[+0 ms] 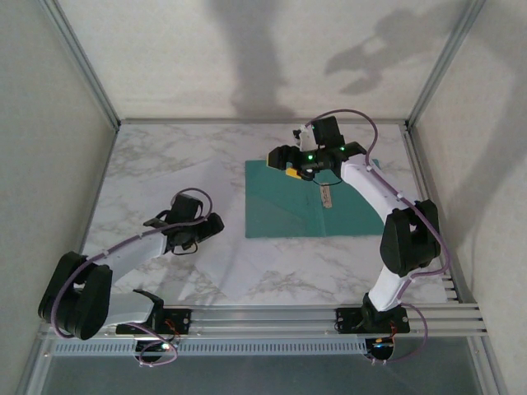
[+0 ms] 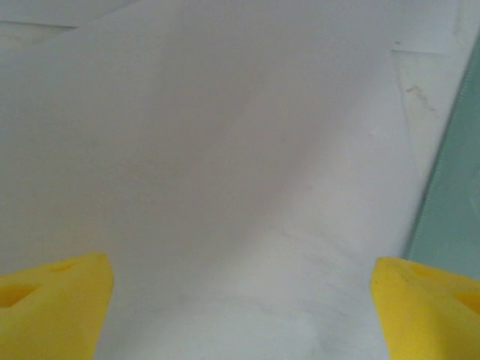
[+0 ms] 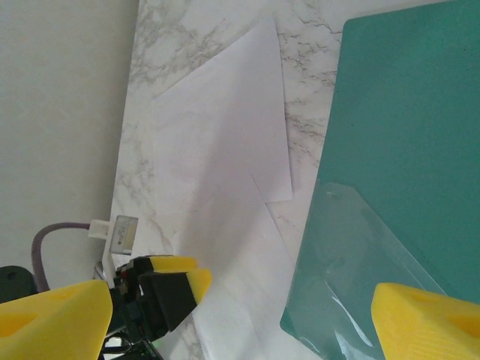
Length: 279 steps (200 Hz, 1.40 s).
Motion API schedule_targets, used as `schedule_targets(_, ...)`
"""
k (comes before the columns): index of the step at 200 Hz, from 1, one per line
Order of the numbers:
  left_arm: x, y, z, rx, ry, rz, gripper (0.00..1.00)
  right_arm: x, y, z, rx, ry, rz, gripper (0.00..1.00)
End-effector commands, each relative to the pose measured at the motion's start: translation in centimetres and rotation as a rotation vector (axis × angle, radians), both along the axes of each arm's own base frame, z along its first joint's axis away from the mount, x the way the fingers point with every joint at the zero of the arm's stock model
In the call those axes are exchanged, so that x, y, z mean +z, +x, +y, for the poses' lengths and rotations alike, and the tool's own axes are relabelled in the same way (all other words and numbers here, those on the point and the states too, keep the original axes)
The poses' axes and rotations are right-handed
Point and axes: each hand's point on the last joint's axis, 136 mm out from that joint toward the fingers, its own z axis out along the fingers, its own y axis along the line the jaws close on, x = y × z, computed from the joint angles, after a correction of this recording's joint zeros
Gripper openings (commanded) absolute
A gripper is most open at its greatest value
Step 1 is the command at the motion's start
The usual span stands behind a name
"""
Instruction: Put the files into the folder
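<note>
Left hand (image 2: 240, 264) open above files (image 2: 225, 150), folder (image 2: 459, 202) beside

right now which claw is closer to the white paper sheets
Left. The left claw hangs open right over the paper sheets; the right claw is beside them, above the far corner of the folder.

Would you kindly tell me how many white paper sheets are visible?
2, overlapping left of the teal card folder: far sheet, near sheet; others may hide beneath.
</note>
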Motion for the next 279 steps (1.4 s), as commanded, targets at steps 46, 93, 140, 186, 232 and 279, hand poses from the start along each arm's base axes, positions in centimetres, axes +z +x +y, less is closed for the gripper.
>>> schedule_targets(46, -1.5, 0.2, 4.2, 0.065, 0.023, 0.024, 0.9, -0.9, -1.0, 1.2, 0.041, 0.01, 0.03, 0.9)
schedule_targets(93, -1.6, 1.8, 7.3, 0.142, 0.083, 0.019, 0.9, -1.0, -1.3, 1.2, 0.042, 0.006, 0.033, 0.9)
schedule_targets(140, -1.4, 4.3, 9.7, 0.162, 0.078, -0.011, 0.93, -1.4, -1.6, 1.4, 0.053, 0.006, 0.044, 0.9)
schedule_targets(186, -1.0, 6.9, 10.4, 0.169, 0.069, -0.045, 0.95, -2.1, -2.4, 2.8, 0.089, 0.012, 0.054, 0.9)
schedule_targets(232, 1.8, 9.8, 10.9, 0.186, 0.084, -0.107, 0.96, -3.9, -3.4, 5.6, 0.143, 0.024, 0.083, 0.9)
schedule_targets(279, 5.5, 10.1, 10.8, 0.226, 0.053, -0.177, 0.96, -5.5, -4.2, 9.4, 0.208, 0.009, 0.08, 0.9)
